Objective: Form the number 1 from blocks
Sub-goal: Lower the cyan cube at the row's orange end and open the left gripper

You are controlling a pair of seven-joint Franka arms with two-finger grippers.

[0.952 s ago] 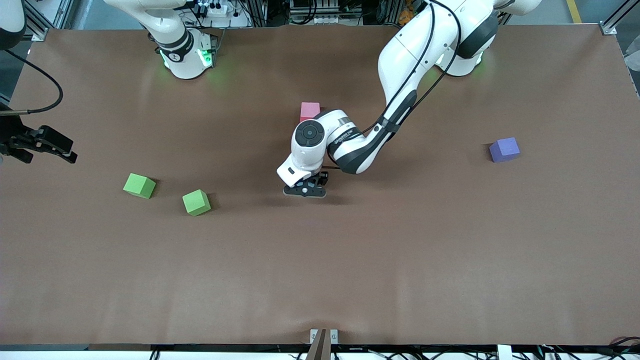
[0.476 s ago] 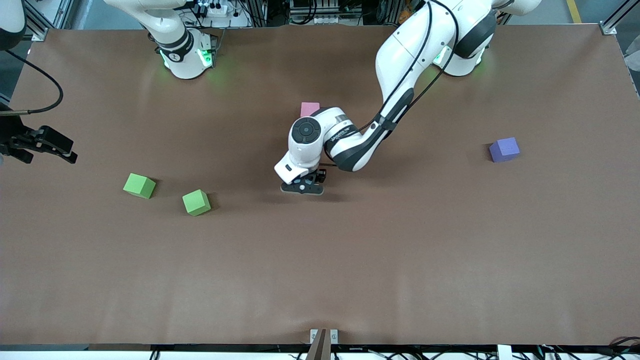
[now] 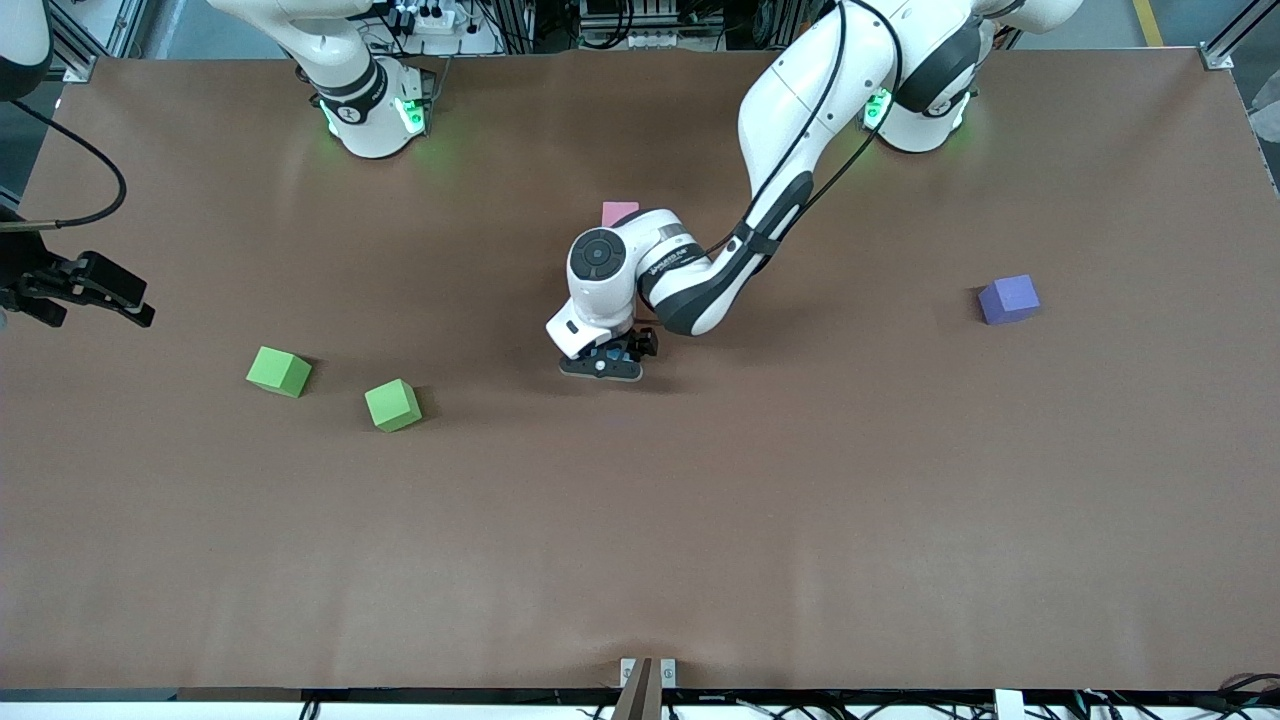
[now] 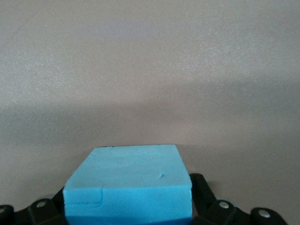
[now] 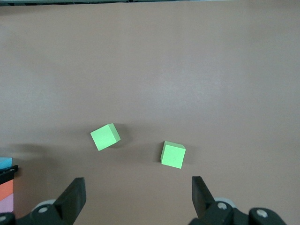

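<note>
My left gripper (image 3: 603,366) is low over the middle of the table and stands open. A light blue block (image 4: 129,185) sits between its fingers (image 4: 198,186); in the front view only a sliver of this block (image 3: 621,353) shows. A light pink block (image 3: 620,212) peeks out past the left arm, farther from the front camera. At the edge of the right wrist view, the blue block (image 5: 4,163), an orange block (image 5: 5,187) and a pink block (image 5: 5,204) lie in a row. The crimson block is hidden. My right gripper (image 5: 136,192) waits open and empty.
Two green cubes (image 3: 279,371) (image 3: 393,405) lie toward the right arm's end of the table, below the right gripper (image 3: 138,306). A purple cube (image 3: 1009,299) sits toward the left arm's end. The brown table (image 3: 700,520) stretches wide nearer the front camera.
The left gripper has opened around the blue block, and the left arm has shifted slightly away from the front camera. The right arm has not moved.
</note>
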